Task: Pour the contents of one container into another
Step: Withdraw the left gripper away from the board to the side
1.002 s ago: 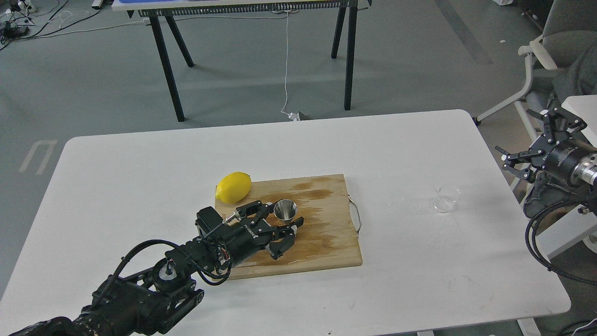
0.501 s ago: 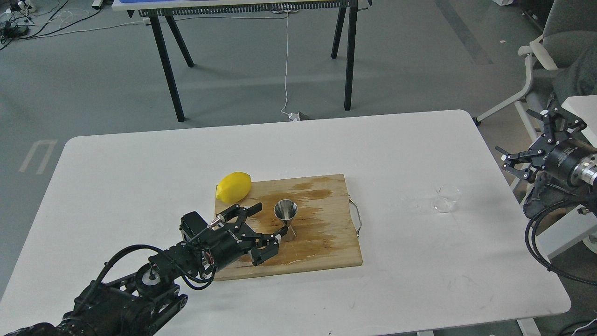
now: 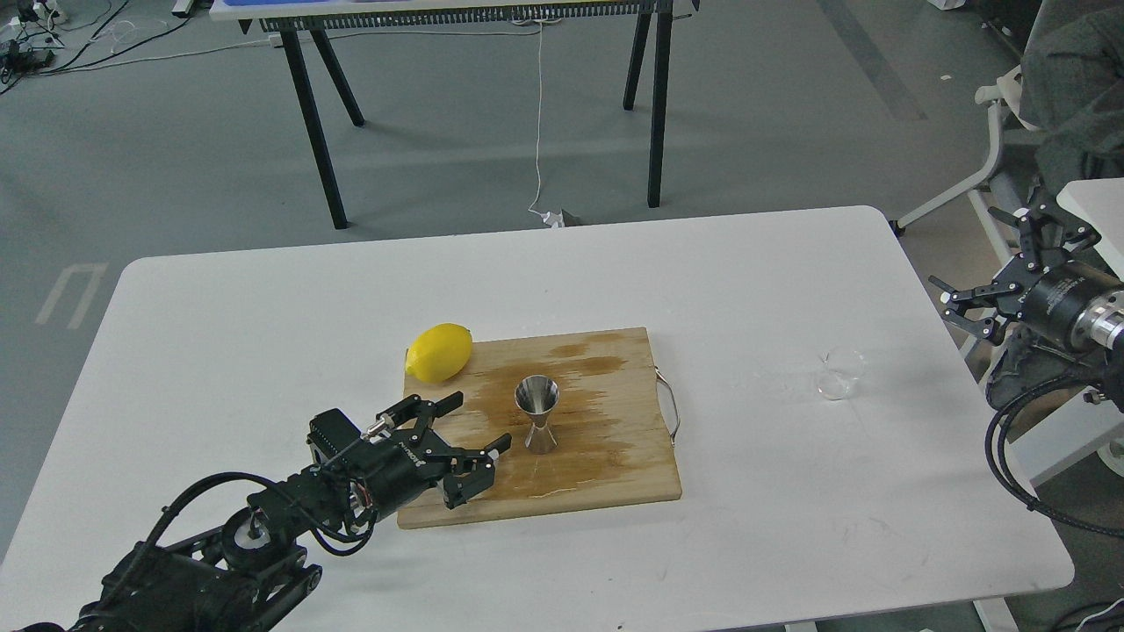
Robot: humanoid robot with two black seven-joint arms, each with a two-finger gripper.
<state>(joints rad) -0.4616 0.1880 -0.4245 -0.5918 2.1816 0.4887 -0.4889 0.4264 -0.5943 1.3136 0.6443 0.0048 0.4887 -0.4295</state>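
Note:
The steel jigger (image 3: 537, 412) stands upright on the wooden cutting board (image 3: 606, 456), free of any grip. My left gripper (image 3: 479, 426) is open just left of it, over the board's near-left part, fingers spread and holding nothing. The small clear glass cup (image 3: 841, 374) sits on the white table far to the right. My right gripper (image 3: 992, 268) is open beyond the table's right edge, up and right of the cup, empty.
A yellow lemon (image 3: 440, 352) rests at the board's far-left corner. The board has a metal handle (image 3: 671, 405) on its right side and wet stains on top. A chair (image 3: 1036, 114) and a second table (image 3: 457, 13) stand behind.
My left gripper has let go of the jigger and drawn back to the lower left, leaving it standing. The right arm has barely moved.

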